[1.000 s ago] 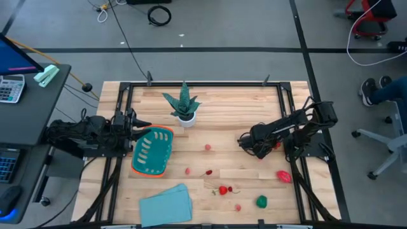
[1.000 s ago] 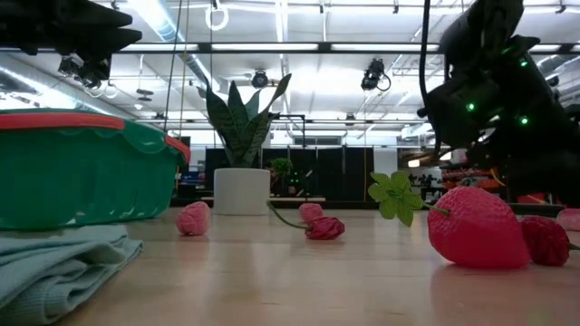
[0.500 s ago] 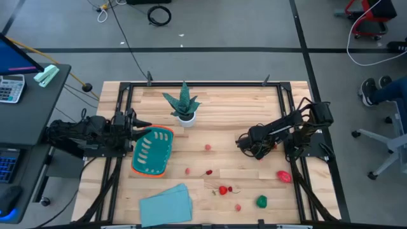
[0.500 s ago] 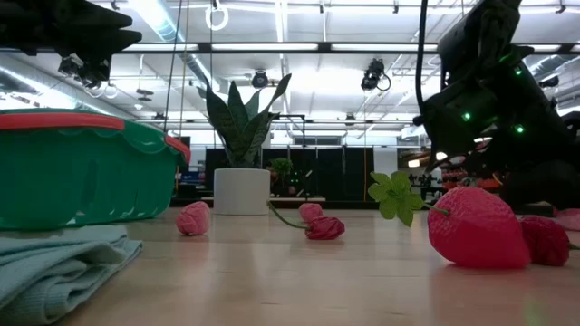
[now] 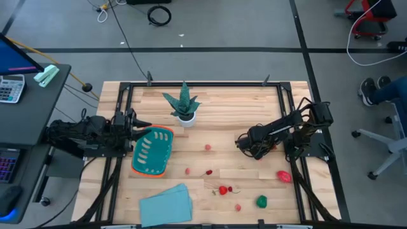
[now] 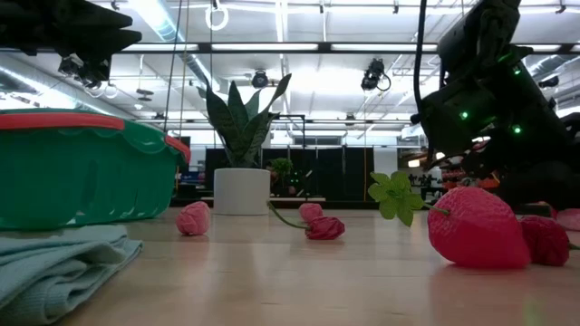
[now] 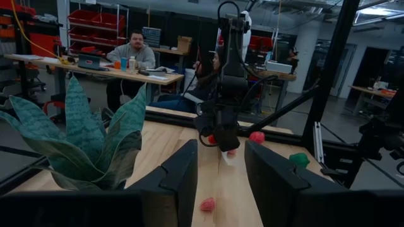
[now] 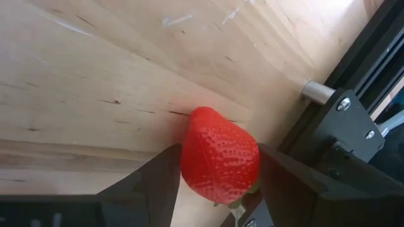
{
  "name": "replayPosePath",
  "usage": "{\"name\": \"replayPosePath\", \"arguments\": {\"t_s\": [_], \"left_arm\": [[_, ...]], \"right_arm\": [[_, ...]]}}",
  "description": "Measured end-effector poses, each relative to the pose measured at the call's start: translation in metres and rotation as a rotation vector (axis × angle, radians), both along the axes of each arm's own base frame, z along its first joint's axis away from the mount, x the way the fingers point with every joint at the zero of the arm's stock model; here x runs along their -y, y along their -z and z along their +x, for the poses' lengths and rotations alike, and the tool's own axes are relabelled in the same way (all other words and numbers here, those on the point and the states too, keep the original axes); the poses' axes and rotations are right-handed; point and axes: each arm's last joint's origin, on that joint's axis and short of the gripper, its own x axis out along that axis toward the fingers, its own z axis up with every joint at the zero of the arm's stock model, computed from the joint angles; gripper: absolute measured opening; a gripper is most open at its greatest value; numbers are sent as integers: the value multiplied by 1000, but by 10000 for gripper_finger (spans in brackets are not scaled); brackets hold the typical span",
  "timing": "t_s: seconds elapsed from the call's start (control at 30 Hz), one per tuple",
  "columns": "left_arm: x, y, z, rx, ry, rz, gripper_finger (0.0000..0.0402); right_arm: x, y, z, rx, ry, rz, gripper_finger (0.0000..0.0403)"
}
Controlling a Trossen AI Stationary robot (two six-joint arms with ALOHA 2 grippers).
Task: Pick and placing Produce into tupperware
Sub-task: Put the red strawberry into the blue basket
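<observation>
While the red toy strawberry (image 8: pixel 219 155) sits between the closing fingers of the right claw (image 5: pixel 247 144), its long axis runs roughly along them, seeded skin glossy, green stem end toward the wrist. The teal tupperware (image 5: pixel 153 151) lies well apart to that claw's left, across the wooden surface (image 5: pixel 229 114), beside the waiting left claw (image 5: pixel 131 123), whose fingers stand spread. I judge the carry must cross the loose produce: small pinkish pieces (image 5: pixel 207 147), a larger red one (image 5: pixel 283 176), a green one (image 5: pixel 261 201)
</observation>
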Motion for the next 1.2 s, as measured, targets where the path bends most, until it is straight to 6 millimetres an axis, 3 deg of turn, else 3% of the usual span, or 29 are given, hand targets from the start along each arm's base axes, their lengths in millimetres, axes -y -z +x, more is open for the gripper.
{"name": "replayPosePath", "arguments": {"t_s": [0.4,0.67,0.97,1.2], "left_arm": [[0,0,0,0,0,0,128],[0,-2,0,19,0,-3,125],[0,-4,0,36,0,-5,129],[0,-4,0,38,0,-5,126]], "right_arm": [[0,-4,-1,26,20,-6,191],[0,-22,4,225,51,-10,187],[3,-52,31,738,-18,-124,188],[8,-82,73,1239,-144,-446,188]]}}
